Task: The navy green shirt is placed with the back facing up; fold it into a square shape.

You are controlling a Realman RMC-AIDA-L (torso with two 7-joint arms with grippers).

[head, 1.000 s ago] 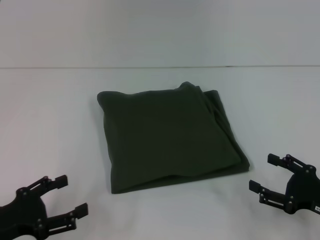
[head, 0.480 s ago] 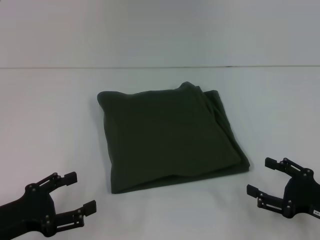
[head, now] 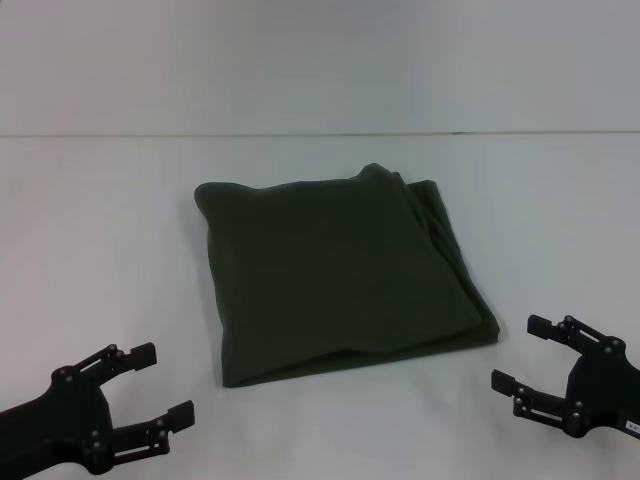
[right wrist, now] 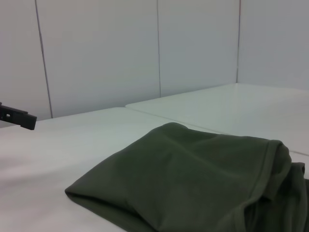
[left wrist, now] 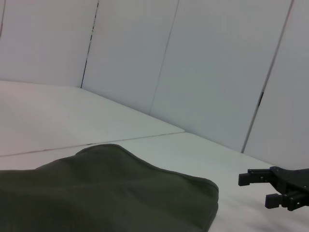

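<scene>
The navy green shirt (head: 340, 272) lies folded into a rough square in the middle of the white table, plain side up, with layered edges along its far right side. It also shows in the left wrist view (left wrist: 101, 193) and the right wrist view (right wrist: 203, 188). My left gripper (head: 157, 385) is open and empty at the near left, apart from the shirt's near left corner. My right gripper (head: 532, 352) is open and empty at the near right, just off the shirt's near right corner; it also shows in the left wrist view (left wrist: 253, 189).
The white table (head: 100, 250) runs back past a seam line to the pale wall (head: 320, 60). A fingertip of the left gripper (right wrist: 19, 118) shows far off in the right wrist view.
Over the last second the left gripper has moved right and a little toward the shirt; the right gripper has slid slightly down and left. The shirt has not moved.
</scene>
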